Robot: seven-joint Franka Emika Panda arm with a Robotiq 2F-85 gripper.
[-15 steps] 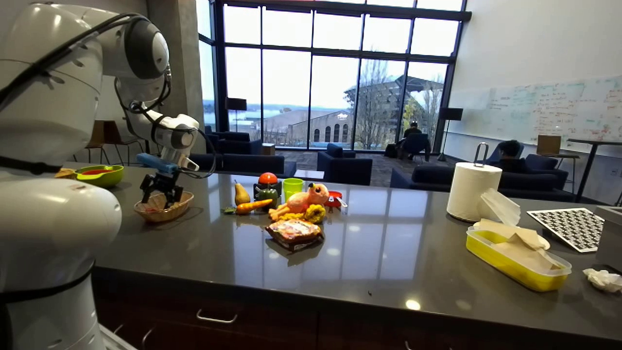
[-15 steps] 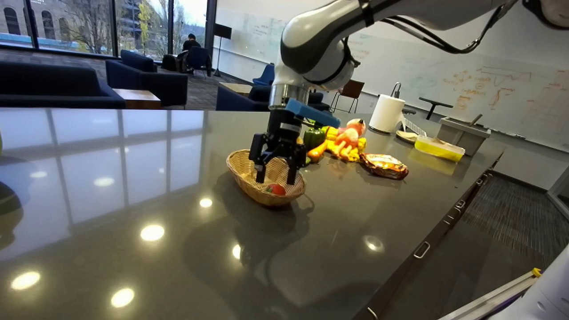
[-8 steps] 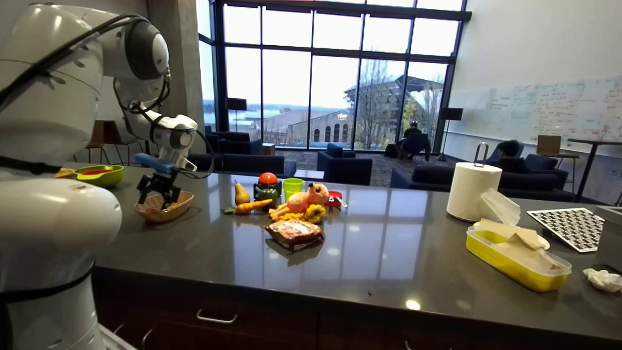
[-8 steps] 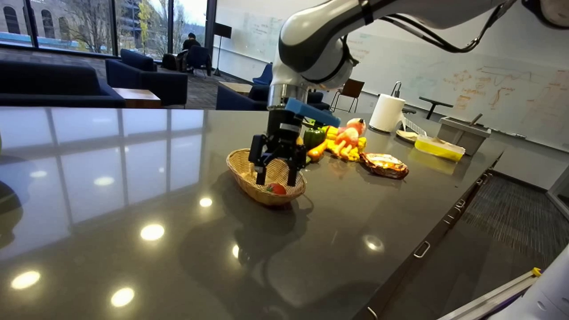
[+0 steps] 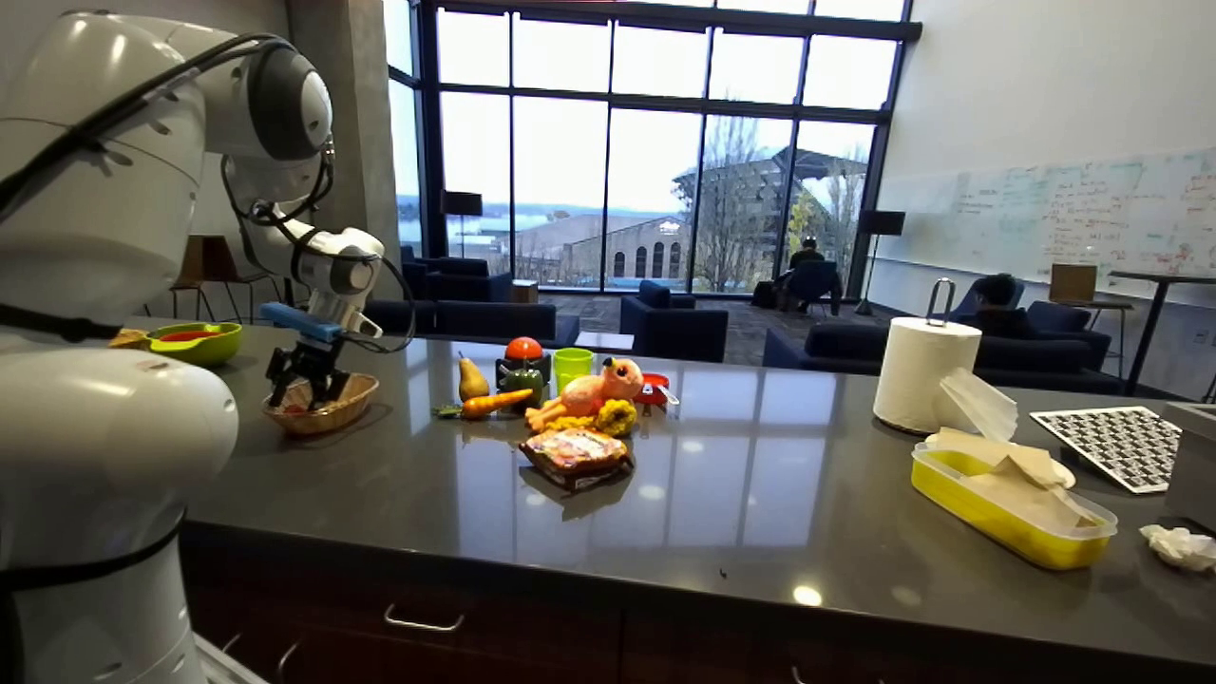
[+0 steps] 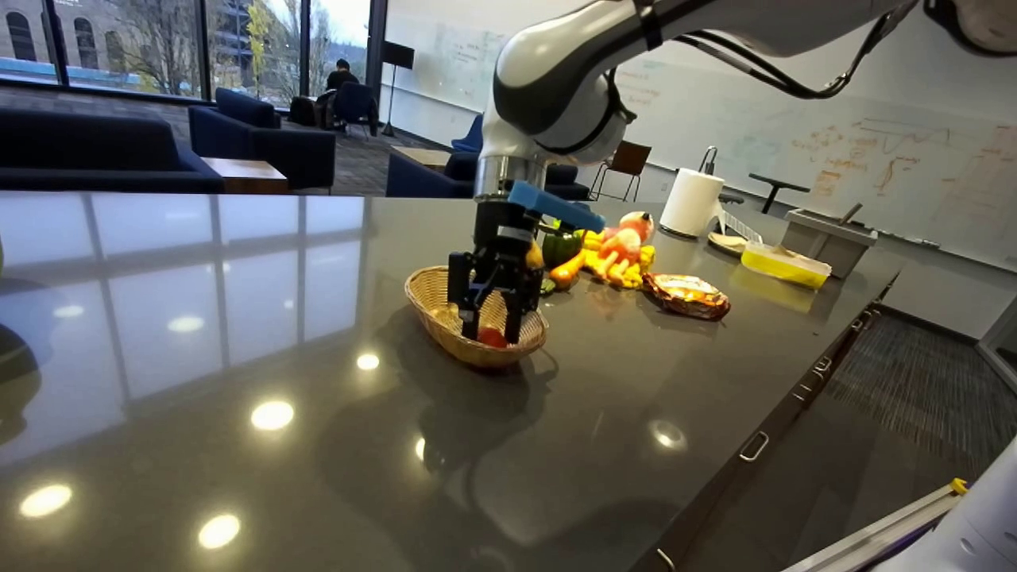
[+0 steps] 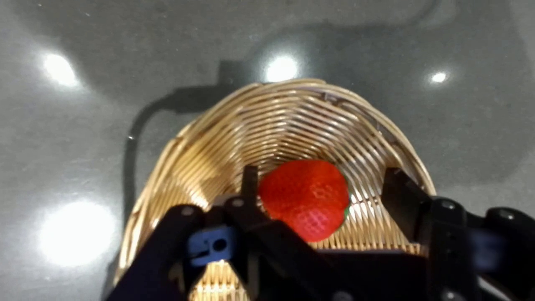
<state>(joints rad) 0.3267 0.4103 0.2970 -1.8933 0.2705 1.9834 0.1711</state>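
A red strawberry (image 7: pixel 305 196) with a bit of green at its edge lies inside an oval wicker basket (image 7: pixel 288 121). My gripper (image 7: pixel 322 179) reaches down into the basket with its jaws apart, one on each side of the fruit. In the wrist view the left finger is right beside the strawberry; whether it touches cannot be told. A gap with bare wicker separates the right finger from it. In an exterior view the strawberry (image 6: pixel 493 338) shows low between the fingertips, inside the basket (image 6: pixel 433 300). The near basket wall hides its underside.
On the counter nearby are a carrot (image 5: pixel 494 404), a pear (image 5: pixel 472 380), a pink plush toy (image 5: pixel 594 389) and a shiny package (image 5: pixel 578 456). A green bowl (image 5: pixel 204 347) stands behind the arm. Farther off are a paper towel roll (image 5: pixel 921 375) and a yellow container (image 5: pixel 1007 518).
My gripper has come lower into the basket, and its fingers have drawn somewhat closer together around the strawberry. The basket and the other objects stay where they were.
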